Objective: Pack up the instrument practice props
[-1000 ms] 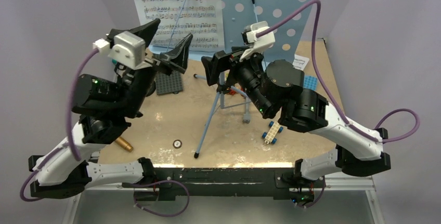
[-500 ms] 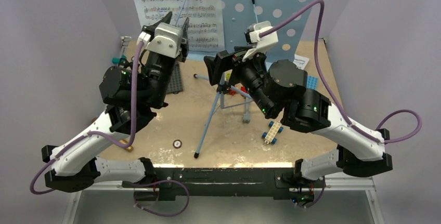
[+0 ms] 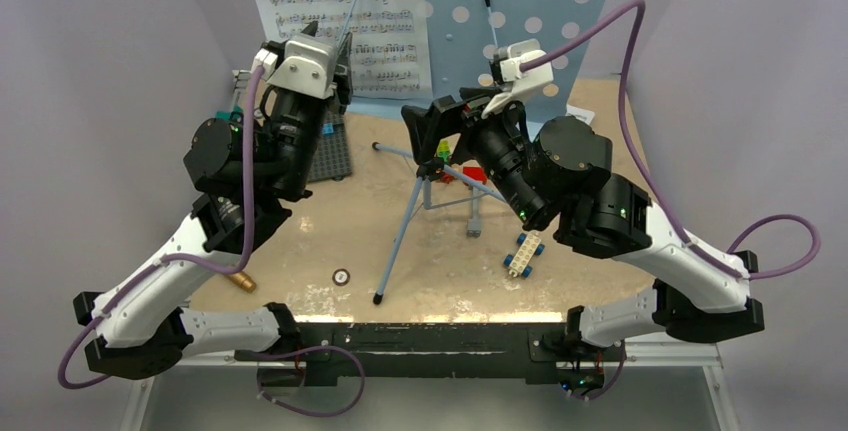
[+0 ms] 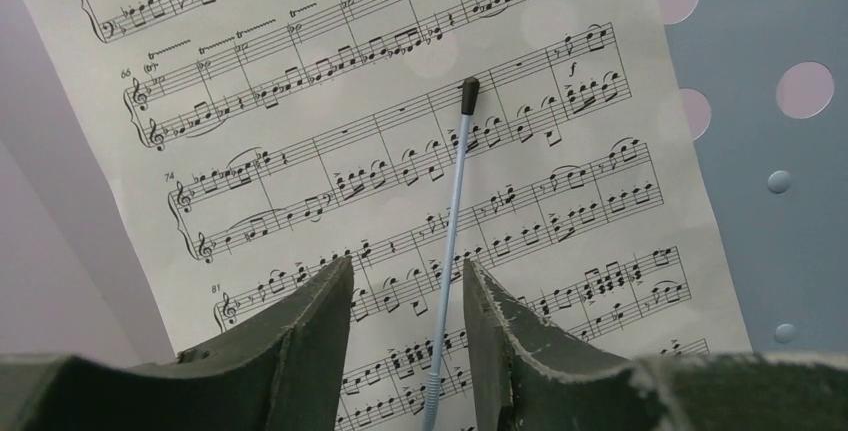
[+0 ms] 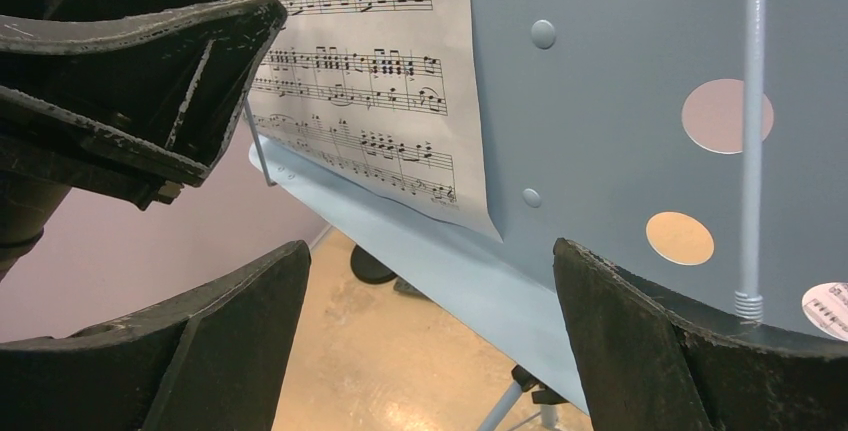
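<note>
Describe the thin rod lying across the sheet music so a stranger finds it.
Find the light-blue perforated music stand at the table's far edge. Its left half holds white sheet music; the rod is the black-tipped blue wire slanting across the staves. Its twin crosses bare panel.

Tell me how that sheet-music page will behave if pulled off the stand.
The sheet-music page looks like thin paper: probably floppy and very light, apt to crease when pinched. The thin retaining wire lies across it, so a sideways tug may snag or tear it.
</note>
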Motion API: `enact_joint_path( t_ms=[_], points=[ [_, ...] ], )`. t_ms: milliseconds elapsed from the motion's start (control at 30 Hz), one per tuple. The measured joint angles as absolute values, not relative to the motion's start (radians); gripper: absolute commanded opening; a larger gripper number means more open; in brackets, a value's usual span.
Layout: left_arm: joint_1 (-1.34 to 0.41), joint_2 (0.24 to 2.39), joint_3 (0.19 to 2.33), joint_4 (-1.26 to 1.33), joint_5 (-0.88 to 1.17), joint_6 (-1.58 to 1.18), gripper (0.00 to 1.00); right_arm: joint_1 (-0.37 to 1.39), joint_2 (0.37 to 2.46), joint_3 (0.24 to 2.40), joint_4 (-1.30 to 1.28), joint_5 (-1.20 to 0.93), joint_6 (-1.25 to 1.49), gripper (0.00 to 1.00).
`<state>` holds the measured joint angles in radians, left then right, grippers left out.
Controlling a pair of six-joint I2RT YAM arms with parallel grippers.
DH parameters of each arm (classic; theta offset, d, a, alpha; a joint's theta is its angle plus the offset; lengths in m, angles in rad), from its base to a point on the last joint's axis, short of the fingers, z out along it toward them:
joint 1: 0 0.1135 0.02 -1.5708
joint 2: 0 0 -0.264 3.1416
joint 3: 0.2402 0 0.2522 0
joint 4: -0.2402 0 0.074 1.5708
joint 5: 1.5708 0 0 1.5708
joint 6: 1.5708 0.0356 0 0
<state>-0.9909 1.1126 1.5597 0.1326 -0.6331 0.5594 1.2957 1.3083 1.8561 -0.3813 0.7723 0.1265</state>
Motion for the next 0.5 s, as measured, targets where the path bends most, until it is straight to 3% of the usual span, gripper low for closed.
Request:
enact_joint_path(
  t_ms=[267, 500],
  points=[
    [-0.975, 1.108, 1.560, 0.097, -0.602, 0.514, 0.45, 1.296, 1.308, 1.849, -0.381, 0.772, 0.126, 0.97],
    [-0.969, 1.118, 1.560, 0.083, -0.582, 0.498, 0.19, 1.296, 1.308, 1.839, -0.379, 0.772, 0.125, 0.97]
  ],
)
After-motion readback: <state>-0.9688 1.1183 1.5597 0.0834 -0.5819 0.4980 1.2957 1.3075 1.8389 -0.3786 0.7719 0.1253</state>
